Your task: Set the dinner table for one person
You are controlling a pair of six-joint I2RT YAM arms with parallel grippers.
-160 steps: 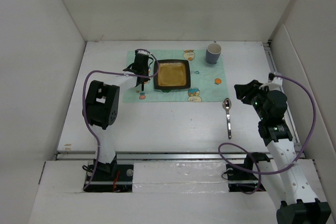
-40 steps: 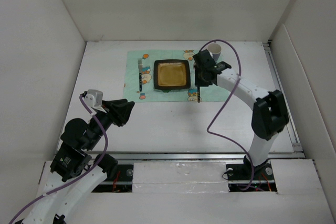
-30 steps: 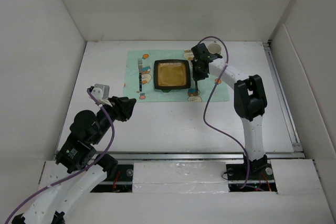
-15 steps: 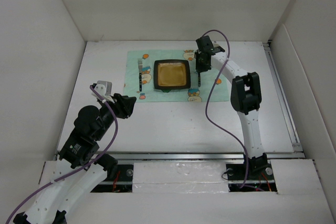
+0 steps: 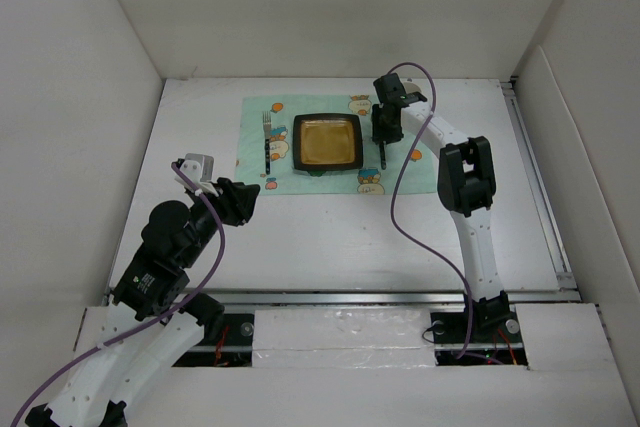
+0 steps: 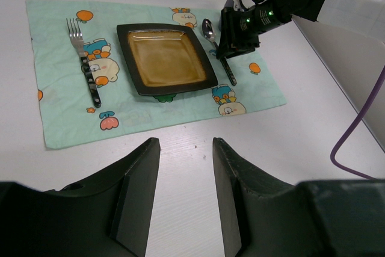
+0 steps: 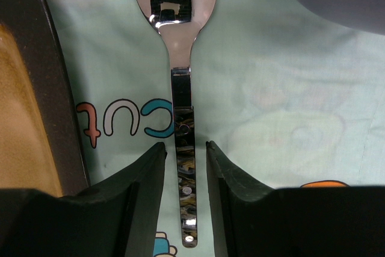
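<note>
1. Now the white counter point(image 5: 330, 237) carries a mint-green cartoon placemat point(image 6: 60, 112) at its far middle, with a square dark plate point(image 5: 327, 143) at the mat's centre.
2. A fork point(image 6: 84, 67) lies left of the plate and a spoon point(image 7: 181, 88) right of it, both on the placemat.
3. The right gripper point(image 7: 182, 148) straddles the spoon's handle, jaws slightly parted, not clamping it.
4. The left gripper point(image 6: 185, 148) hovers over the counter by the placemat's near left corner, jaws moderately apart and empty.
</note>
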